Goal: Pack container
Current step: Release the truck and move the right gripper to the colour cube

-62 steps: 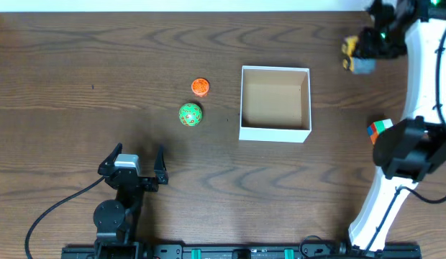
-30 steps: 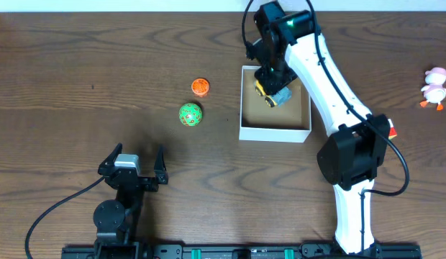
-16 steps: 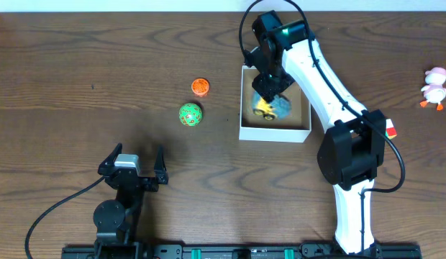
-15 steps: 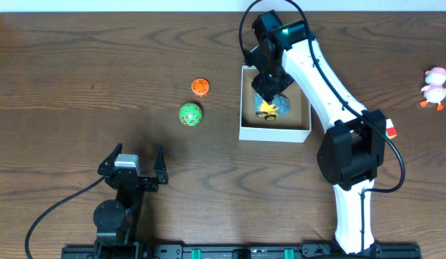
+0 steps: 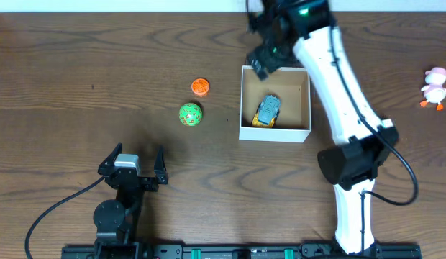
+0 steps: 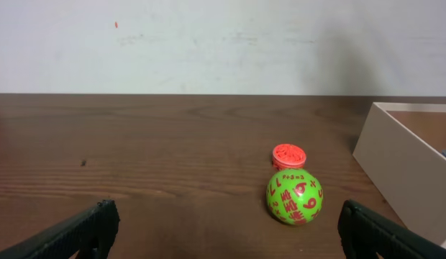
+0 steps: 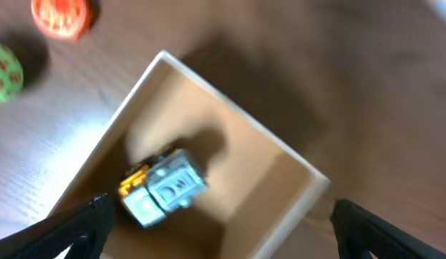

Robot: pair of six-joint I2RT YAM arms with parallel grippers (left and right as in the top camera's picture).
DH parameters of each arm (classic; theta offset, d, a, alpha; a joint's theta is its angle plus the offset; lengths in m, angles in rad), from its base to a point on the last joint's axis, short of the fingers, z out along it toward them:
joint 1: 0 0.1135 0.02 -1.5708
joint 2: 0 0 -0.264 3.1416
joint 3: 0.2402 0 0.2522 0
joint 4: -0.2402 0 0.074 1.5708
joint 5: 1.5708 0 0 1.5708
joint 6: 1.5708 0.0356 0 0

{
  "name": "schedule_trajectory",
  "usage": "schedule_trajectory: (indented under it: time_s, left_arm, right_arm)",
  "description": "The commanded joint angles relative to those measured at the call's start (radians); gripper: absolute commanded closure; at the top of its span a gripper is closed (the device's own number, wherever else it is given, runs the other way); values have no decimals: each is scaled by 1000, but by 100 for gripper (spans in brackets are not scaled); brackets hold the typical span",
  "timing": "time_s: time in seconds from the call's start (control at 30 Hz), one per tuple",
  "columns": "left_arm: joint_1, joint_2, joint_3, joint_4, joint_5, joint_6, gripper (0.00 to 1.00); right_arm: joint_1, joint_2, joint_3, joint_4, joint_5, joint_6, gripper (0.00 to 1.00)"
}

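The container [image 5: 275, 134] is a square white-walled box with a brown inside, right of the table's middle. A yellow and grey toy car [image 5: 267, 111] lies on its floor, touching nothing else. My right gripper [image 5: 264, 59] hangs blurred above the box's far left corner, open and empty. In the right wrist view that gripper [image 7: 219, 230] looks down on the car [image 7: 165, 185] and the box rim [image 7: 316, 180]. My left gripper [image 5: 134, 160] rests open near the front left. In its wrist view the left gripper [image 6: 223, 234] holds nothing.
A green ball with red marks [image 5: 190, 114] and a small orange toy [image 5: 200, 87] lie left of the box. Both the ball [image 6: 294, 196] and the orange toy [image 6: 289, 155] are ahead of the left gripper. A pink duck [image 5: 435, 86] stands at the far right.
My right gripper opened and let go of the toy car, which now lies on the container's floor. The gripper has risen and drawn back toward the far left corner. The left arm is unmoved.
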Motion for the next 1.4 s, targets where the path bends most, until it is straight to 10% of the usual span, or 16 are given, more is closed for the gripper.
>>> schedule_trajectory:
  time_s: [0.0, 0.37, 0.7, 1.37]
  left_arm:
    - [6, -6, -17, -34, 14, 6, 2]
    - [6, -6, -17, -34, 14, 6, 2]
    - [6, -6, -17, -34, 14, 6, 2]
    - [6, -6, -17, -34, 14, 6, 2]
  right_arm:
    - [-77, -24, 153, -93, 153, 92, 1]
    - [-434, -51, 153, -190, -122, 178, 1]
    - [-634, -331, -449, -182, -91, 153, 1]
    - [-718, -491, -988, 321, -114, -212, 1]
